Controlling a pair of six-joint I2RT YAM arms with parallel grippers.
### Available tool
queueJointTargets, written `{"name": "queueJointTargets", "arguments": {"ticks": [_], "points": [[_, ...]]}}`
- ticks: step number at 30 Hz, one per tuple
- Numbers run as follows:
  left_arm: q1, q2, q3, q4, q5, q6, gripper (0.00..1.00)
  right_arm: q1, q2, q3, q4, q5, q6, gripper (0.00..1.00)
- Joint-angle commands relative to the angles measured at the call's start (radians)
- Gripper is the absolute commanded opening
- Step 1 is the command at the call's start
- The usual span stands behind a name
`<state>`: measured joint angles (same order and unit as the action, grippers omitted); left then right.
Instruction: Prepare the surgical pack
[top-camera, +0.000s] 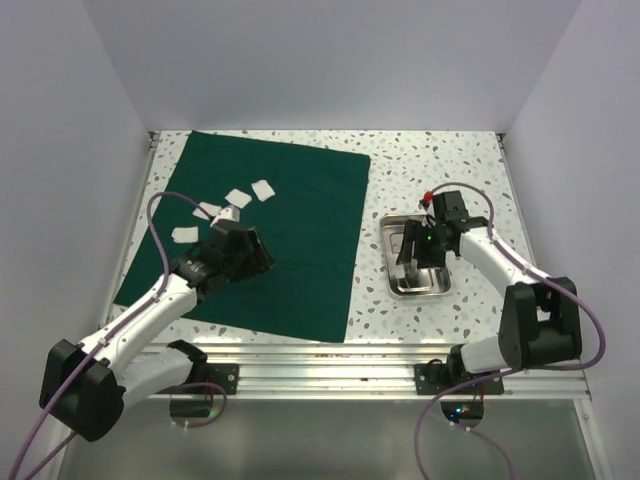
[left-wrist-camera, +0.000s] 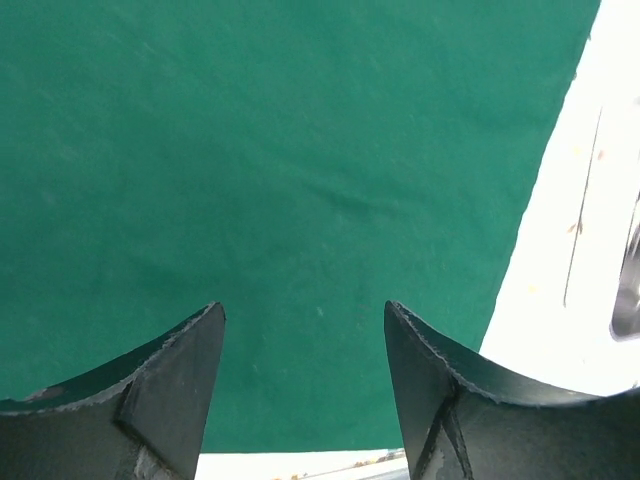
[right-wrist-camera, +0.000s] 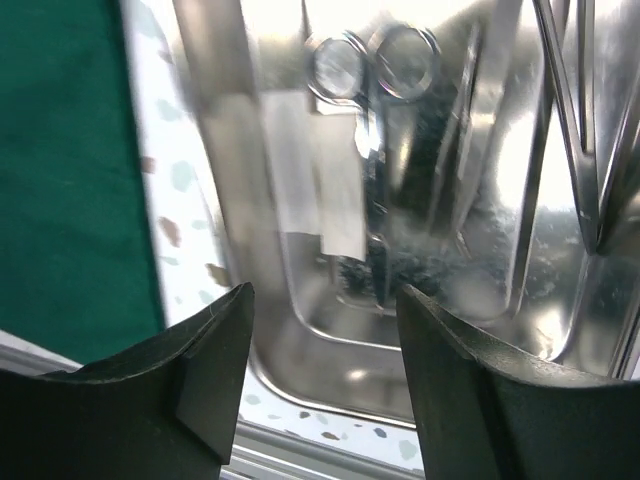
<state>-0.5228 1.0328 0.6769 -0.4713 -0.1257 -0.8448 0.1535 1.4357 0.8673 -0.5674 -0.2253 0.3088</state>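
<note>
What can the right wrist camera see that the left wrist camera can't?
Only the right wrist view: the inside of the steel tray, with scissors and a thin metal instrument in it, and the right gripper, open. Only the left wrist view: the left gripper, open, over a wide bare stretch of green cloth. Both: the green cloth and the pale table beside it. A shiny sliver at the left view's right edge may be the tray; I cannot tell.
</note>
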Motion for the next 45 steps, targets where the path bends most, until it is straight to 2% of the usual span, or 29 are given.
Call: {"name": "queueJointTargets", "arguments": {"ticks": [1, 3, 4, 7, 9, 13, 17, 18, 19, 21, 25, 37, 45], "points": [[0.143, 0.033, 0.075, 0.033, 0.107, 0.068, 0.69, 0.038, -0.058, 0.123, -0.055, -0.011, -0.016, 0.63], [0.173, 0.070, 0.127, 0.019, 0.115, 0.105, 0.71, 0.067, -0.047, 0.175, -0.057, -0.066, -0.005, 0.63], [0.211, 0.134, 0.179, -0.024, 0.065, 0.131, 0.72, 0.175, -0.043, 0.218, -0.069, -0.075, 0.016, 0.63], [0.262, 0.177, 0.233, -0.079, 0.069, 0.130, 0.72, 0.243, -0.050, 0.219, -0.046, -0.103, 0.059, 0.63], [0.286, 0.226, 0.283, -0.113, 0.069, 0.139, 0.71, 0.270, -0.043, 0.219, -0.037, -0.109, 0.093, 0.63], [0.375, 0.295, 0.365, -0.153, 0.008, 0.196, 0.70, 0.300, 0.011, 0.309, -0.144, -0.172, 0.134, 0.61], [0.501, 0.306, 0.322, -0.034, 0.026, 0.282, 0.65, 0.302, 0.063, 0.433, -0.282, -0.194, 0.089, 0.61], [0.533, 0.311, 0.310, 0.009, 0.072, 0.285, 0.63, 0.304, 0.074, 0.449, -0.311, -0.190, 0.063, 0.61], [0.628, 0.323, 0.299, 0.029, 0.098, 0.286, 0.61, 0.302, 0.081, 0.464, -0.357, -0.189, 0.050, 0.61], [0.702, 0.342, 0.259, 0.115, 0.167, 0.280, 0.58, 0.304, 0.094, 0.489, -0.384, -0.180, 0.032, 0.61], [0.825, 0.423, 0.253, 0.204, 0.184, 0.267, 0.51, 0.304, 0.115, 0.490, -0.390, -0.204, 0.036, 0.61], [0.902, 0.682, 0.394, 0.227, 0.199, 0.289, 0.43, 0.304, 0.238, 0.533, -0.408, -0.247, 0.026, 0.61], [0.903, 0.734, 0.446, 0.140, 0.132, 0.250, 0.47, 0.302, 0.318, 0.625, -0.439, -0.259, -0.005, 0.61]]}}
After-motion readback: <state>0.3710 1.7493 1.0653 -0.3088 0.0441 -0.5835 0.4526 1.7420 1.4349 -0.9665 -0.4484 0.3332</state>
